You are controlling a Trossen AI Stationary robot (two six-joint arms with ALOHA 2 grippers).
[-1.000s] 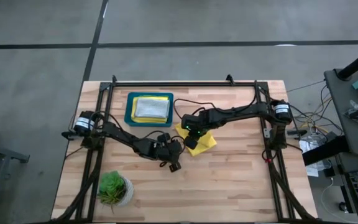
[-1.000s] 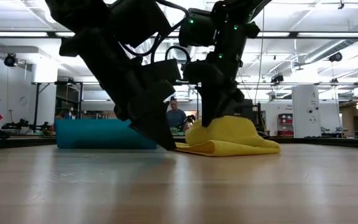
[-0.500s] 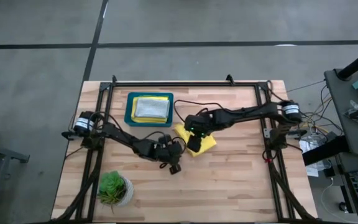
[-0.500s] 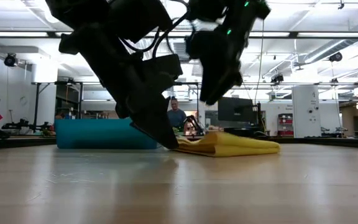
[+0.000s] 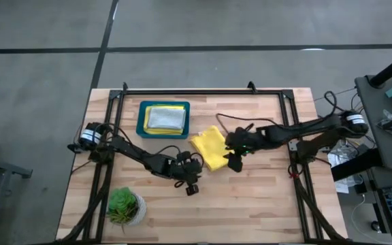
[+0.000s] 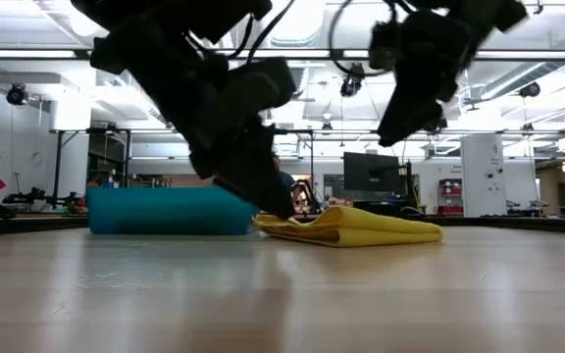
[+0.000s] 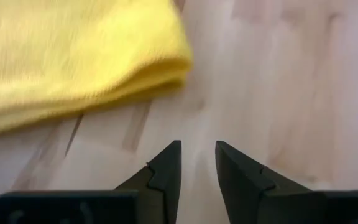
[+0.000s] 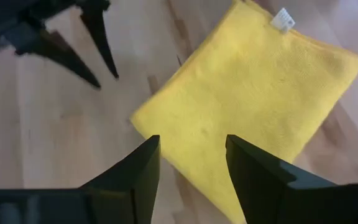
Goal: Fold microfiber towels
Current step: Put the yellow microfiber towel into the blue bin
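A yellow microfiber towel (image 5: 209,150) lies folded flat on the wooden table near its middle (image 6: 361,227); a white tag (image 8: 283,18) shows at one corner. My left gripper (image 5: 190,182) hovers low beside the towel's near-left edge (image 7: 73,56), fingers a little apart with nothing between them (image 7: 197,149). My right gripper (image 5: 235,155) hangs open above the towel's right side (image 8: 188,146), clear of it (image 6: 400,123). More folded towels (image 5: 165,118), a pale grey one on top, rest in the teal tray (image 5: 141,121).
The teal tray (image 6: 155,211) stands at the far left of the table. A small green potted plant (image 5: 124,205) sits at the near left corner. Bare wood lies to the right of and nearer than the towel. A person sits in the room behind (image 6: 281,186).
My right gripper has let go of the yellow towel, risen, and drawn back toward the table's right edge. The towel's raised bunched part has dropped, and the towel now lies folded flat.
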